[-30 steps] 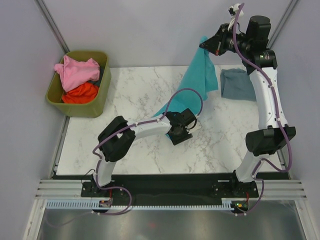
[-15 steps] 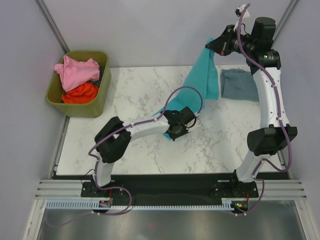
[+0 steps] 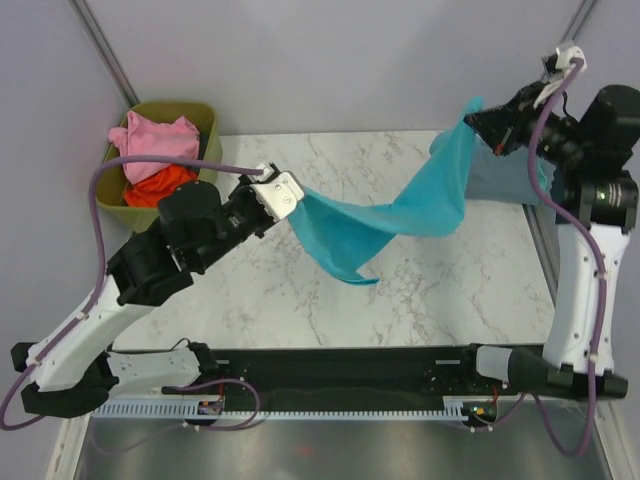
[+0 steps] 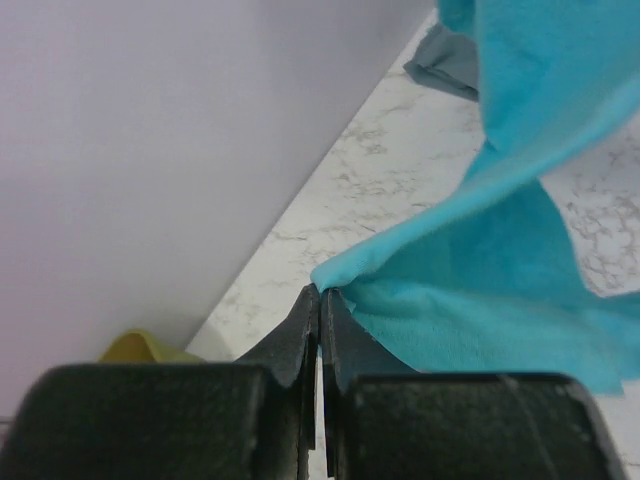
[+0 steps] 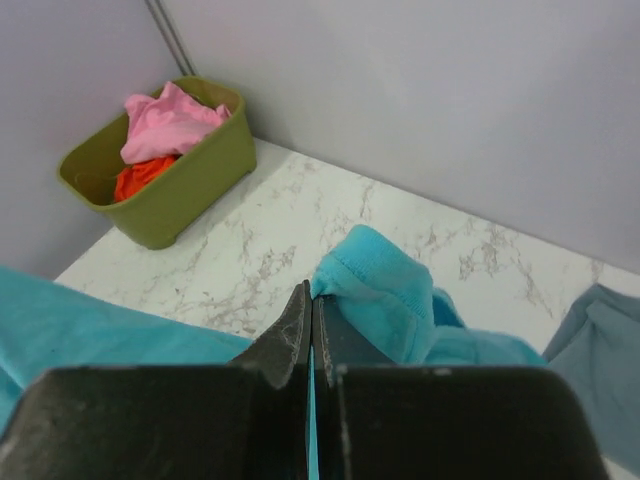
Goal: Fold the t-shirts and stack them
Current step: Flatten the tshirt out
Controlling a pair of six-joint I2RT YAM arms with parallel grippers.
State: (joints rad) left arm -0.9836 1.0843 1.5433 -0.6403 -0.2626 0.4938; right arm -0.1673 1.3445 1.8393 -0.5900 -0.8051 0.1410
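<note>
Both arms are lifted and spread wide, the left gripper [image 3: 290, 197] and the right gripper [image 3: 478, 118] each pinched shut on an edge of the teal t-shirt [image 3: 400, 215] stretched between them above the marble table [image 3: 450, 290], with the grey-blue t-shirt [image 3: 503, 183] near the right gripper and the olive bin [image 3: 205, 115] beyond the left.

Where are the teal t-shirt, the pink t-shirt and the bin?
teal t-shirt [image 3: 400, 215]: top view, mid-span of the hanging cloth
pink t-shirt [image 3: 155, 140]: top view, centre of the bundle
bin [image 5: 190, 185]: right wrist view, outer side wall
</note>
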